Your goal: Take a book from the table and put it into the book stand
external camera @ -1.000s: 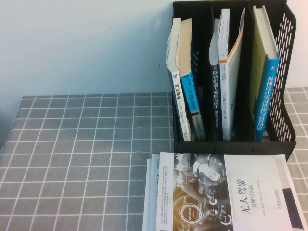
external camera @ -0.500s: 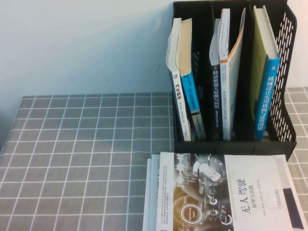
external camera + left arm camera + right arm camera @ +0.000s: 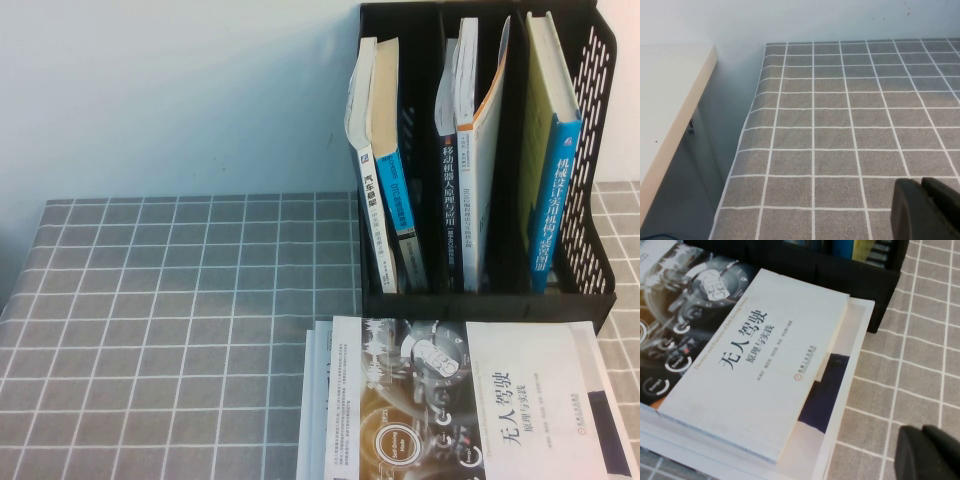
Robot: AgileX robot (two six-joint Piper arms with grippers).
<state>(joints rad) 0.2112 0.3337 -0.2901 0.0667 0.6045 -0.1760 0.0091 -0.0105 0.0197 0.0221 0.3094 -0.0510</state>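
A stack of books lies flat on the table at the front right. Its top book (image 3: 520,400) is white with a dark pictured half and black Chinese title, and also shows in the right wrist view (image 3: 755,365). The black book stand (image 3: 480,297) stands just behind the stack, with upright books in all three slots. My right gripper (image 3: 921,436) is shut and empty, over the cloth to the right of the stack. My left gripper (image 3: 921,188) is shut and empty, over the bare cloth near the table's left edge. Neither gripper shows in the high view.
A grey checked tablecloth (image 3: 170,320) covers the table. The stand's front wall (image 3: 840,275) shows in the right wrist view. A pale side table (image 3: 665,100) stands beyond the left edge across a gap. A white wall runs behind.
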